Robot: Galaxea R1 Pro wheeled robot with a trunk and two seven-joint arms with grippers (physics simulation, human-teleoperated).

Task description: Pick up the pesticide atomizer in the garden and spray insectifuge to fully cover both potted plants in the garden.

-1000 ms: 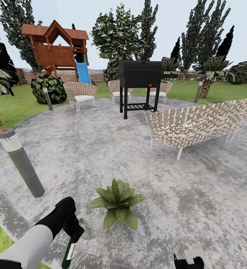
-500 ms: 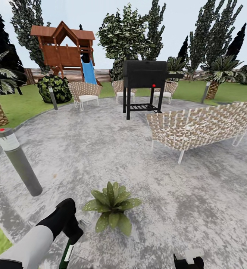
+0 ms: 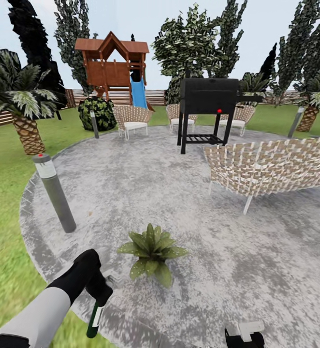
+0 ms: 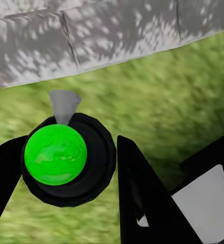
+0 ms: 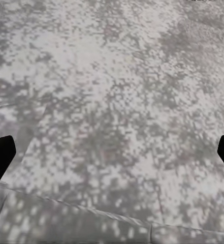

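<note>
Round grey paved patio (image 3: 131, 193) in the garden, ringed by green lawn (image 3: 5, 193), taken here as the landmark. Near the patio's near edge, one potted plant (image 3: 152, 251): a low rosette of pointed, pale-speckled green leaves, upright, pot not discernible. Just beside the plant, toward the lawn, the left gripper (image 3: 98, 294), fingers pinching the pesticide atomizer (image 3: 94, 320), held off the ground over the patio's rim with its dark green body hanging downward and a pale band along it. From the left wrist, the atomizer (image 4: 66, 157) seen end-on as a black round body with a bright green cap and a grey nozzle, gripped between black fingers (image 4: 142, 198), above blurred grass beside the patio's stone edging (image 4: 91, 40). Right gripper (image 3: 244, 336) low over the patio's near side, well apart from the plant; from the right wrist, black fingertips (image 5: 0, 157) spread wide with bare paving between. On the patio's lawn-side rim, a grey bollard light (image 3: 54, 192) with a red top. Toward the patio's far side, a black barbecue grill (image 3: 208, 108), a woven sofa (image 3: 271, 166) and woven chairs (image 3: 132, 120). Beyond the patio, a wooden playhouse (image 3: 112, 67) with a blue slide, a palm (image 3: 22, 104) and a slatted brown fence (image 3: 155, 96).
</note>
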